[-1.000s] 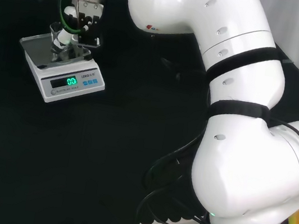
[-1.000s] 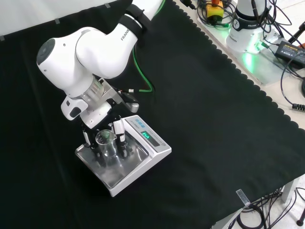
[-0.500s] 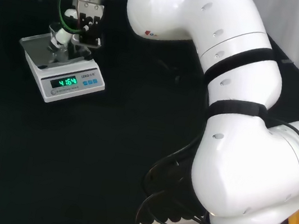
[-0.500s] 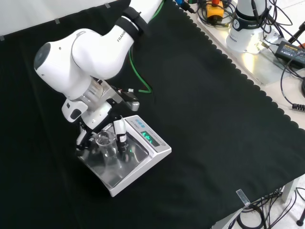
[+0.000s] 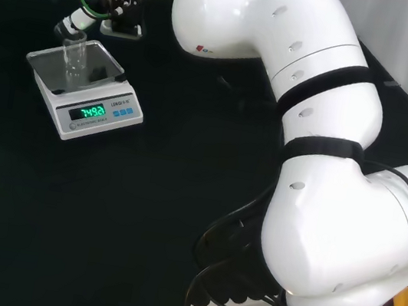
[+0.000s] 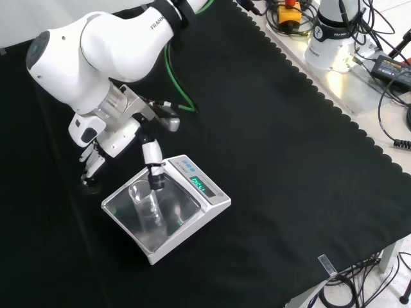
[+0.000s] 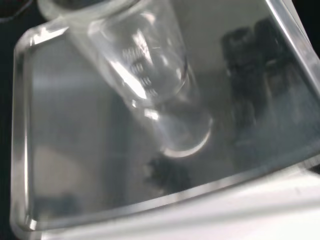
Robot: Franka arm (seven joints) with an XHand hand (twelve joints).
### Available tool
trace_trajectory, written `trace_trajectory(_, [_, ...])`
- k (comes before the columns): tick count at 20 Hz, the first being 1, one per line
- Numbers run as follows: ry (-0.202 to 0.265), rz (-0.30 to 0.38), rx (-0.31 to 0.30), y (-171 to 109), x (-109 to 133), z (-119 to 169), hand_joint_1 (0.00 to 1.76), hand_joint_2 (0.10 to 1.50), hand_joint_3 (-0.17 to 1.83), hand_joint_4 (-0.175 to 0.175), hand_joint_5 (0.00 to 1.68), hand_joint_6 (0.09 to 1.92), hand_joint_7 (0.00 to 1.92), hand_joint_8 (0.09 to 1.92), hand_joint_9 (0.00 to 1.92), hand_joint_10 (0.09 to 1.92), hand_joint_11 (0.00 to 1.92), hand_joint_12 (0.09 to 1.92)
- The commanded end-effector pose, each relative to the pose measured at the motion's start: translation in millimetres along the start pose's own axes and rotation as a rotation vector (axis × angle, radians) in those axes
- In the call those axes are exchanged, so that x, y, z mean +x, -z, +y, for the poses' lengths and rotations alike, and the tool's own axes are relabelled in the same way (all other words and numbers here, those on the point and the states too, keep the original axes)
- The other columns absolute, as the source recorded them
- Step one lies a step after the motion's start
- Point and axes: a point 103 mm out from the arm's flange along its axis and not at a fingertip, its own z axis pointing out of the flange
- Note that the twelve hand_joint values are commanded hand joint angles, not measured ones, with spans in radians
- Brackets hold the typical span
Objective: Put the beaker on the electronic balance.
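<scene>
A clear glass beaker [image 5: 73, 55] [image 6: 145, 206] stands upright on the steel pan of the white electronic balance [image 5: 106, 114] [image 6: 207, 199], whose green display is lit. The black and white hand [image 5: 123, 7] [image 6: 110, 137] hangs above and just behind the pan, open, with its fingers [image 6: 94, 164] spread apart and off the glass. One fingertip [image 6: 154, 174] hovers over the pan's far edge, close to the beaker's rim. The wrist view looks down past the beaker [image 7: 150, 75] onto the pan [image 7: 75, 150], with the fingers' dark reflection in the steel.
The arm's big white links [image 5: 324, 180] fill the right of the head view. A green cable [image 6: 176, 96] trails along the arm. Power boxes and cables [image 6: 347, 38] lie beyond the cloth's scalloped edge at the front view's upper right.
The hand has let go of the beaker, spread its fingers and risen away from the pan. The beaker stays standing on the balance.
</scene>
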Motion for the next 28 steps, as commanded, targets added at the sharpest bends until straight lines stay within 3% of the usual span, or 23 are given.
trace_trajectory(1, [0.118, 0.148, 0.072, 26, -34, -59, 0.51, 0.69, 0.09, -0.125, 0.08, 0.09, 0.00, 0.20, 0.13, 0.09, 0.00, 1.45])
trace_trajectory(5, [0.315, 0.493, 0.079, 52, -80, -97, 0.51, 0.71, 0.06, -0.131, 0.13, 0.09, 0.00, 0.41, 0.15, 0.09, 0.00, 1.45])
trace_trajectory(6, [0.366, 0.561, 0.071, 59, -93, -108, 0.51, 0.72, 0.05, -0.133, 0.15, 0.09, 0.00, 0.50, 0.12, 0.22, 0.00, 1.46])
trace_trajectory(7, [0.398, 0.601, 0.054, 66, -105, -117, 0.51, 0.73, 0.04, -0.134, 0.17, 0.09, 0.00, 0.57, 0.07, 0.39, 0.00, 1.48])
trace_trajectory(9, [0.418, 0.641, 0.018, 79, -127, -136, 0.52, 0.74, 0.03, -0.134, 0.20, 0.09, 0.00, 0.68, 0.02, 0.63, 0.00, 1.50])
trace_trajectory(14, [0.385, 0.682, -0.105, 122, -151, -170, 0.53, 0.75, 0.02, -0.132, 0.25, 0.09, 0.01, 0.82, 0.00, 0.84, 0.02, 1.55])
trace_trajectory(19, [0.368, 0.693, -0.208, 147, -123, -162, 0.54, 0.76, 0.02, -0.129, 0.28, 0.09, 0.05, 0.86, 0.00, 0.91, 0.06, 1.55])
trace_trajectory(20, [0.372, 0.697, -0.236, 137, -153, -180, 0.54, 0.76, 0.02, -0.127, 0.29, 0.09, 0.06, 0.87, 0.00, 0.93, 0.08, 1.54])
trace_trajectory(21, [0.373, 0.688, -0.243, 129, -174, -193, 0.54, 0.76, 0.02, -0.124, 0.31, 0.09, 0.08, 0.87, 0.02, 0.95, 0.10, 1.54])
trace_trajectory(23, [0.370, 0.657, -0.224, 121, -183, -196, 0.55, 0.77, 0.02, -0.118, 0.35, 0.09, 0.13, 0.88, 0.07, 0.97, 0.13, 1.53])
trace_trajectory(28, [0.358, 0.585, -0.145, 111, -142, -169, 0.57, 0.78, 0.02, -0.115, 0.39, 0.09, 0.18, 0.89, 0.11, 0.98, 0.16, 1.52])
